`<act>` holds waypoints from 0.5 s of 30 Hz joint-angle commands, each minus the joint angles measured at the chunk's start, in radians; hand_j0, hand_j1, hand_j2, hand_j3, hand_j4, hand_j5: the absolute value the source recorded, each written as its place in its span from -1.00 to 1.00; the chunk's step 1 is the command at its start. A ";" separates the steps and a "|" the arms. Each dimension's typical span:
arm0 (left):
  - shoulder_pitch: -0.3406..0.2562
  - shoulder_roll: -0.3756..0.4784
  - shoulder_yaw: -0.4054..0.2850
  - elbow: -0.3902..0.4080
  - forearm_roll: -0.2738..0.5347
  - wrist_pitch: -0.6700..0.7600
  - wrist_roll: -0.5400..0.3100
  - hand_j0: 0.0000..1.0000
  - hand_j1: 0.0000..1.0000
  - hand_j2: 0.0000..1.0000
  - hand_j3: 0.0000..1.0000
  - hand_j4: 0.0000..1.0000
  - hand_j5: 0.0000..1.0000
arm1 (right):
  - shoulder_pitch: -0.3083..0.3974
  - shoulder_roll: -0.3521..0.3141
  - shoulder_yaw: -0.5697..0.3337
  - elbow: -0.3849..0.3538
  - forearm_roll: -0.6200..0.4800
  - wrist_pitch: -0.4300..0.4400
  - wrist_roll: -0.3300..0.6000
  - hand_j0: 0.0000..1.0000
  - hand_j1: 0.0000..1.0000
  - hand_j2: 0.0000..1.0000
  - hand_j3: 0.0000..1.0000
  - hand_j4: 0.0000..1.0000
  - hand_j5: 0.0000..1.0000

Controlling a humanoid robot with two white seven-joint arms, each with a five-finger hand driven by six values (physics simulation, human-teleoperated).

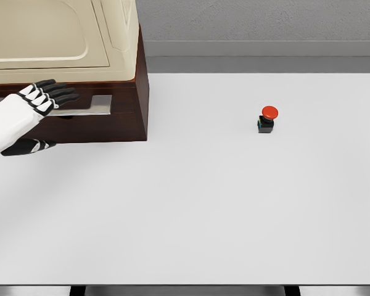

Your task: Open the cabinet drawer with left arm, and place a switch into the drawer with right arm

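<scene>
One hand is in view, the left hand (42,103), its fingers spread and holding nothing, hovering just in front of the drawer handle (89,109), a metal bar whose long axis runs left to right across the dark cabinet (132,117) front. The switch (266,119) stands upright, red button up, well apart to the right on the table (203,203), so I judge the unseen right arm is better placed for it.

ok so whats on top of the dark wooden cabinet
A cream appliance sits on the cabinet; the picture's edge crops its top. The left hand covers part of the drawer front, fingers spread.
</scene>
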 commanded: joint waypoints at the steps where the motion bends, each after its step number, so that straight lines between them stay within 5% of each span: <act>1: 0.000 0.001 0.000 0.003 0.007 0.001 0.001 1.00 1.00 1.00 1.00 1.00 1.00 | 0.000 0.015 -0.033 -0.117 -0.004 0.003 0.000 1.00 1.00 1.00 1.00 1.00 1.00; 3: 0.000 0.002 0.000 0.003 0.005 0.001 0.001 1.00 1.00 1.00 1.00 1.00 1.00 | -0.020 0.024 0.014 -0.221 0.025 0.003 0.000 1.00 1.00 1.00 1.00 1.00 1.00; 6: 0.000 0.001 0.000 0.003 0.004 0.001 0.001 1.00 1.00 1.00 1.00 1.00 1.00 | -0.282 0.025 0.367 -0.390 0.083 0.003 0.000 1.00 1.00 1.00 1.00 1.00 1.00; 8: 0.000 0.001 0.002 0.005 0.004 0.001 0.001 1.00 1.00 1.00 1.00 1.00 1.00 | -0.301 0.031 0.415 -0.482 0.085 0.003 0.000 1.00 1.00 1.00 1.00 1.00 1.00; 10: 0.000 0.001 0.003 0.009 0.002 0.001 0.001 1.00 1.00 1.00 1.00 1.00 1.00 | -0.356 0.105 0.481 -0.487 0.085 0.003 0.000 1.00 1.00 1.00 1.00 1.00 1.00; 12: 0.000 0.001 0.003 0.012 0.001 0.001 0.001 1.00 1.00 1.00 1.00 1.00 1.00 | -0.426 0.113 0.591 -0.487 0.079 0.003 0.000 1.00 1.00 1.00 1.00 1.00 1.00; 15: -0.003 0.002 0.003 0.029 0.001 0.001 -0.002 1.00 1.00 1.00 1.00 1.00 1.00 | -0.449 0.140 0.627 -0.490 0.097 0.003 0.000 1.00 1.00 1.00 1.00 1.00 1.00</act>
